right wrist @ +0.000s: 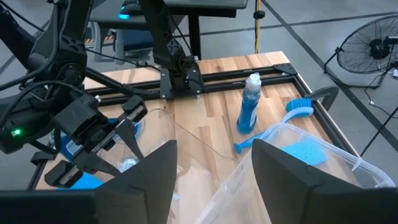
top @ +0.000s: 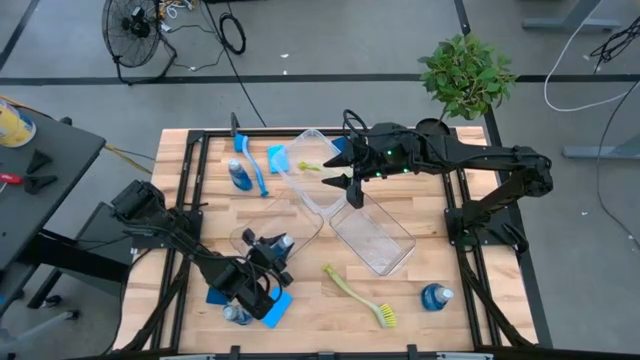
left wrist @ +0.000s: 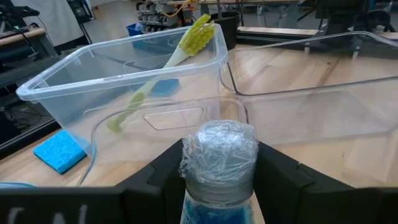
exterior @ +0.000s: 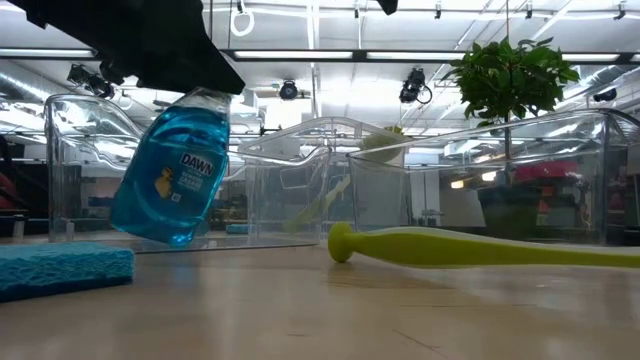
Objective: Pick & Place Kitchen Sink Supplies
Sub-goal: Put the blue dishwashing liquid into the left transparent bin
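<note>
From above, the left gripper (top: 245, 293) hangs over the counter's (top: 300, 265) near-left corner, beside a blue sponge (top: 272, 304), its jaws clamped on a soap bottle (top: 236, 313). The right gripper (top: 348, 172) hovers over the bins (top: 378, 238) at the middle, jaws spread wide and empty, apparently waiting its turn. A second bottle (top: 238, 176) and a blue brush (top: 256, 165) lie at the far left; a third bottle (top: 435, 296) and a yellow-green brush (top: 361, 297) lie near the front edge, none of them binned yet.

At counter height, the held bottle (exterior: 172, 168) is clear of the wood and tilted, gripped near its neck, which fits letting it go inside a bin. The sponge (exterior: 62, 268) lies flat below it; the brush (exterior: 480, 247) stretches across the boards in front of the bins (exterior: 300, 180).

Past the left wrist, the bottle's cap (left wrist: 217, 155) sits pinched between the two dark fingers (left wrist: 283, 180), pointed at a bin (left wrist: 93, 87) where another yellow-green brush (left wrist: 165, 65) already leans on the rim. A sponge (left wrist: 60, 150) lies on the counter outside it.

Past the right wrist, wide fingers (right wrist: 287, 171) frame the standing bottle (right wrist: 249, 103), the blue brush (right wrist: 281, 121) and, closer by, the left gripper (right wrist: 99, 134).
</note>
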Controlling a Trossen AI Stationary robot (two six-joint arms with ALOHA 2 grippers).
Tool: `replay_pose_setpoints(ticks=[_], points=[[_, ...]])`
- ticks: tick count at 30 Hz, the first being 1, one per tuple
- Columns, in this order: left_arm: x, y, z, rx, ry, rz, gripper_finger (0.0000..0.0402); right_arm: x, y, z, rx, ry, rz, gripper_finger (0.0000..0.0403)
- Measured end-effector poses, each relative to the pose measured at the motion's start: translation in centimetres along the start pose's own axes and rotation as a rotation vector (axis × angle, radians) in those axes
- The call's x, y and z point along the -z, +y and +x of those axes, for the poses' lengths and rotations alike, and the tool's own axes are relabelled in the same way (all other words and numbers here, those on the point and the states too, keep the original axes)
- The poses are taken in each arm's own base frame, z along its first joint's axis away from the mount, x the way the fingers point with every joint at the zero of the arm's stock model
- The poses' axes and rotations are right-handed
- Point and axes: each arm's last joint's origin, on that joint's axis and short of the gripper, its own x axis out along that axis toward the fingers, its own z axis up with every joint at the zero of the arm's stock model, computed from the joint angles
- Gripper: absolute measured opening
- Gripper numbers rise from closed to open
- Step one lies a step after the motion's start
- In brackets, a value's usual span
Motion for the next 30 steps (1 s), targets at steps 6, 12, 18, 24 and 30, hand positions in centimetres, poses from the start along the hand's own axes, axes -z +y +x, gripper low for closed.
replay_pose_setpoints(ticks=[6, 12, 18, 24, 30], points=[[0.0, -0.2, 0.0, 0.028, 0.036, -0.019, 0.0203, 0.0, 0.0, 0.0, 0.0, 0.0, 0.0, 0.0208], [0.1, -0.3, 0.0, 0.05, 0.072, -0.013, 0.0251, 0.0, 0.0, 0.0, -0.004, 0.0, 0.0, 0.0208], [-1.1, -0.6, -0.2, 0.069, 0.061, 0.052, 0.0258, 0.0, 0.2, 0.0, -0.029, 0.001, -0.002, 0.0208], [-3.3, -0.7, -0.5, 0.085, 0.041, 0.108, 0.0245, 0.0, 0.2, 0.0, -0.03, 0.001, -0.004, 0.0208], [-5.0, 0.2, -0.9, 0.101, 0.044, 0.102, 0.0238, 0.0, 0.2, 0.0, -0.03, 0.0, -0.029, 0.0208]])
